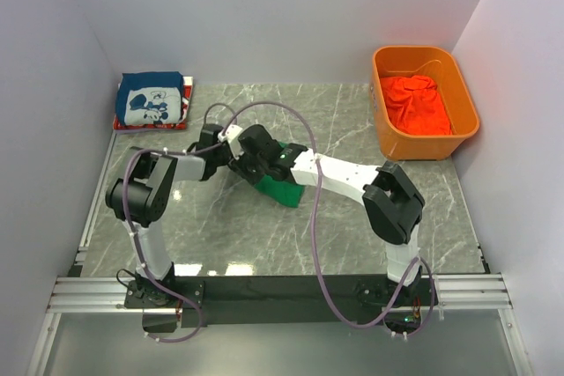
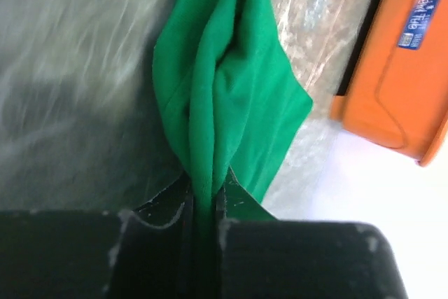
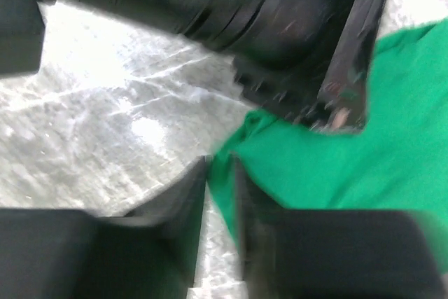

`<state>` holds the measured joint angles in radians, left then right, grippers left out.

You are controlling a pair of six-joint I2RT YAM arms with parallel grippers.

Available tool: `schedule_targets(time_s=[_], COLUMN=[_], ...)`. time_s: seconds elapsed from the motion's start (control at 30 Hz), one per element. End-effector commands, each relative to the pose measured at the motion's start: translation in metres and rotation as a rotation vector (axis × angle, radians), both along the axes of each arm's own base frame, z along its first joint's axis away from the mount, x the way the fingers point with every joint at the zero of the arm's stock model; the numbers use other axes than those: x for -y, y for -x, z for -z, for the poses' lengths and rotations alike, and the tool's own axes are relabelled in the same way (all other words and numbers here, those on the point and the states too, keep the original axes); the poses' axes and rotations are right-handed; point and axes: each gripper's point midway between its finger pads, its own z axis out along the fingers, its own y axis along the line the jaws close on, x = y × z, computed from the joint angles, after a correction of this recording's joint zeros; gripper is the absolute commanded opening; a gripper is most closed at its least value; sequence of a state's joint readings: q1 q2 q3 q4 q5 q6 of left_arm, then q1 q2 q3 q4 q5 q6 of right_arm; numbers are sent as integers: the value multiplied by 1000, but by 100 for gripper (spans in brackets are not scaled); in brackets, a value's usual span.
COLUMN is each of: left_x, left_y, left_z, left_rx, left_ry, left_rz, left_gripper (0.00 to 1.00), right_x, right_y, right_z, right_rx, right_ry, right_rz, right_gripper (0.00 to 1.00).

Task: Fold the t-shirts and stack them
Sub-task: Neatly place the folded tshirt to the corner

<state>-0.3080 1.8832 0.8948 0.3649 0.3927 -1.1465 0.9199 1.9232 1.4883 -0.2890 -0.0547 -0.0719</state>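
The green t-shirt (image 1: 278, 185) lies bunched at both grippers on the middle of the table. My left gripper (image 2: 203, 190) is shut on a gathered fold of it (image 2: 224, 89). My right gripper (image 3: 222, 173) is opening at an edge of the same green cloth (image 3: 364, 145), close beside the left one (image 1: 231, 154). The folded dark blue t-shirt with white print (image 1: 152, 101) lies on a red t-shirt (image 1: 123, 122) at the far left corner. An orange-red t-shirt (image 1: 416, 103) lies crumpled in the orange bin (image 1: 467, 125).
The orange bin stands at the far right against the wall; it also shows in the left wrist view (image 2: 399, 68). White walls close in the marble table (image 1: 220, 235) on three sides. The two arms cross close together mid-table.
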Motion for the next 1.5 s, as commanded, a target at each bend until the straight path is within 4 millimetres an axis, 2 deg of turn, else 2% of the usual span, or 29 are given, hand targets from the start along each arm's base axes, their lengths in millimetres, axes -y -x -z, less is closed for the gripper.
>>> schedule_targets(time_s=[0.0, 0.03, 0.07, 0.1, 0.13, 0.17, 0.2, 0.23, 0.27, 0.3, 0.37, 0.4, 0.43, 0.47, 0.57, 0.6, 0.67, 0.7, 0.73, 0.77, 0.87, 1.03, 1.17, 1.37, 1.47], left_x=[-3, -14, -19, -20, -31, -39, -41, -50, -55, -67, -77, -82, -95, -102, -128, -131, -146, -151, -155, -158, -170, -184, -189, -188, -205], left_y=[-42, -47, -54, -75, -85, -85, -103, -111, -118, -130, -143, -154, -162, -172, -190, -197, -201, -210, -208, -211, -212, -210, -208, -205, -207], left_z=[-38, -30, -32, -54, -47, -40, -60, -57, -60, -68, -75, -92, -91, -107, -119, -137, -133, -145, -144, -154, -162, -189, -218, -249, -257], left_rx=[191, 161, 211, 280, 270, 262, 311, 312, 327, 343, 367, 399, 397, 442, 471, 522, 502, 530, 512, 539, 551, 593, 646, 703, 706], left_ry=[-113, -174, -240, -275, -352, -435, -469, -505, -538, -573, -608, -621, -635, -665, -709, -718, -758, -774, -787, -808, -839, -868, -878, -849, -856], left_rz=[71, 64, 105, 113, 106, 158, 151, 150, 149, 156, 166, 163, 153, 153, 141, 157, 184, 183, 197, 199, 186, 157, 131, 92, 62], left_gripper=[1, 1, 1, 1, 1, 1, 1, 1, 1, 1, 1, 1, 1, 1, 1, 1, 1, 1, 1, 1, 1, 1, 1, 1, 1], right_x=[7, 23, 32, 40, 57, 67, 75, 84, 98, 106, 124, 130, 133, 140, 144, 146, 148, 148, 149, 150, 149, 151, 152, 151, 149], right_y=[-17, -24, -28, -31, -38, -41, -43, -47, -51, -54, -60, -62, -63, -66, -68, -69, -70, -71, -72, -72, -73, -72, -70, -72, -73], right_z=[-34, -41, -44, -47, -52, -51, -52, -51, -49, -48, -40, -38, -36, -34, -31, -30, -28, -26, -26, -24, -22, -17, -16, -14, -14], right_rx=[27, 26, 27, 28, 33, 33, 43, 44, 39, 41, 24, 23, 19, 10, 3, -1, 0, -1, 0, -4, -13, -27, -30, -42, -47], right_ry=[-52, -65, -70, -76, -78, -65, -52, -44, -28, -14, 12, 22, 24, 29, 31, 35, 38, 43, 45, 47, 45, 50, 53, 52, 49], right_rz=[63, 91, 110, 121, 138, 149, 152, 161, 182, 188, 212, 221, 227, 239, 250, 253, 255, 253, 255, 259, 258, 260, 258, 263, 267], right_gripper=[34, 42, 64, 66, 67, 67, 68, 68, 68, 68, 68, 68, 68, 68, 68, 68, 67, 67, 67, 66, 66, 64, 63, 61, 61])
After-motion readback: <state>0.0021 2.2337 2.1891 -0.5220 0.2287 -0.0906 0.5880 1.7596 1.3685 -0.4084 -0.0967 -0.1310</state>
